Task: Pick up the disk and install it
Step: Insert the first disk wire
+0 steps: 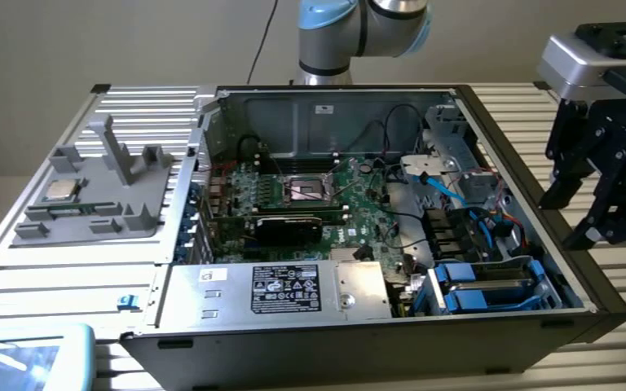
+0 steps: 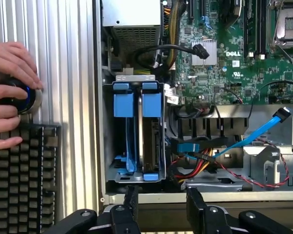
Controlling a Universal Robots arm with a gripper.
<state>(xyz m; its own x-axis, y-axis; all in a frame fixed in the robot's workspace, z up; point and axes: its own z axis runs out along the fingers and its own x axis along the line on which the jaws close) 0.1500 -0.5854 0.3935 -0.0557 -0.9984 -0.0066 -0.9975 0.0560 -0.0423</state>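
Observation:
The disk point(image 2: 153, 139) stands on edge in its blue carrier inside the drive cage point(image 2: 110, 146) at the corner of the open computer case; its blue carrier tab is at the top. A second blue carrier point(image 2: 123, 105) sits in the slot beside it. The same blue carriers point(image 1: 487, 287) show at the case's near corner on the exterior view's right. My gripper point(image 2: 163, 204) hovers just outside the case wall by the cage, open, with nothing between its black fingers point(image 2: 131, 201). In the exterior view the gripper point(image 1: 576, 218) hangs above the case's edge on that view's right.
A person's hand point(image 2: 10, 73) rests on a round controller point(image 2: 19, 97) above a black keyboard point(image 2: 19, 180). In the case are the motherboard point(image 1: 313, 195), a silver box with a black label point(image 1: 286, 289) and a loose blue cable point(image 2: 256, 129). A grey fixture holding a chip point(image 1: 63, 191) sits on the exterior view's left.

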